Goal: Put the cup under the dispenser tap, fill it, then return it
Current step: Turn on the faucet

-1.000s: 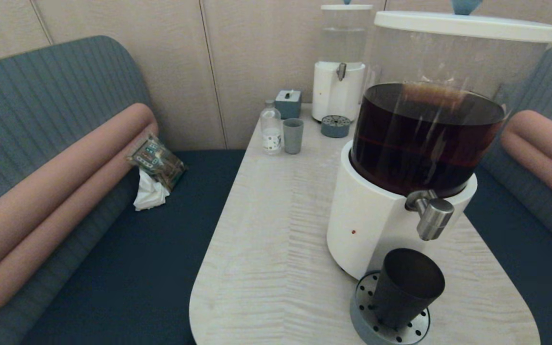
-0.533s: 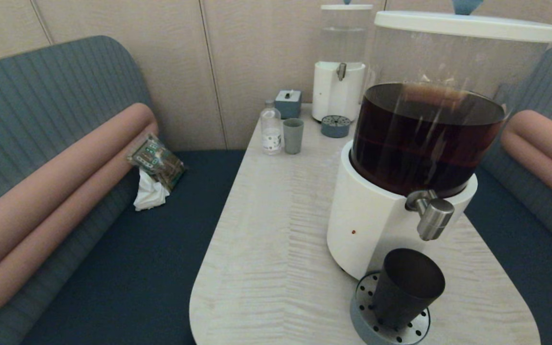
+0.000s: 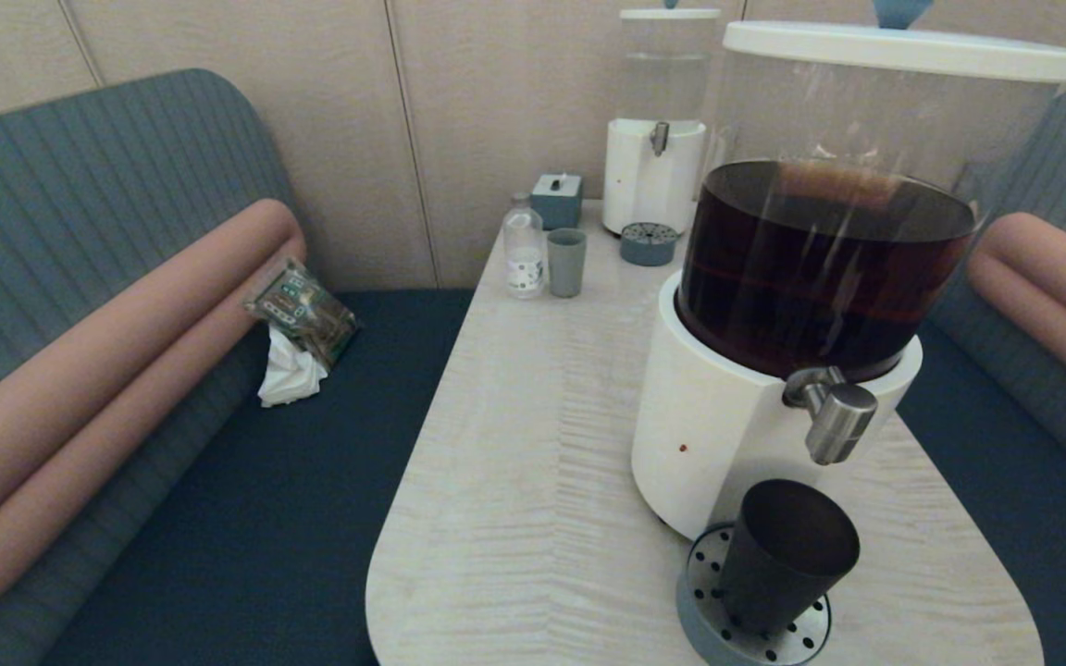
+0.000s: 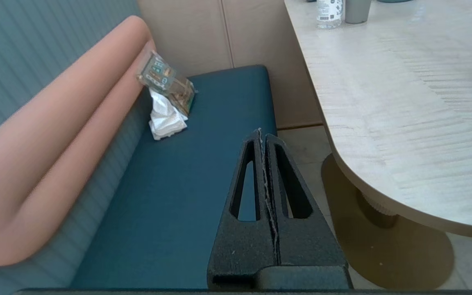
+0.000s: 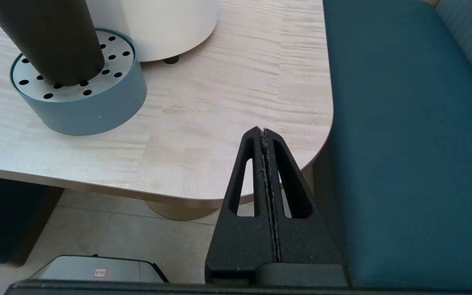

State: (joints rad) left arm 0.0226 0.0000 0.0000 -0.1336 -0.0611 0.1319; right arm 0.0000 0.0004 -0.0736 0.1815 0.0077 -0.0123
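The matte black cup (image 3: 783, 555) stands upright on a round blue-grey perforated drip tray (image 3: 705, 618) at the table's near right, just below the brushed-steel tap (image 3: 836, 422) of the big white-based dispenser (image 3: 727, 416) holding dark brown liquid. In the right wrist view the cup (image 5: 47, 41) and drip tray (image 5: 84, 106) lie well off from my right gripper (image 5: 262, 132), which is shut and empty at the table's near right corner. My left gripper (image 4: 261, 133) is shut and empty, parked low over the teal bench seat left of the table. Neither gripper shows in the head view.
On the pale wooden table (image 3: 533, 444) the far end holds a smaller grey-green cup (image 3: 566, 262), a small bottle (image 3: 524, 248), a blue box (image 3: 557, 199), a second drip tray (image 3: 649, 244) and a clear-liquid dispenser (image 3: 655, 166). A packet and tissue (image 3: 297, 328) lie on the left bench.
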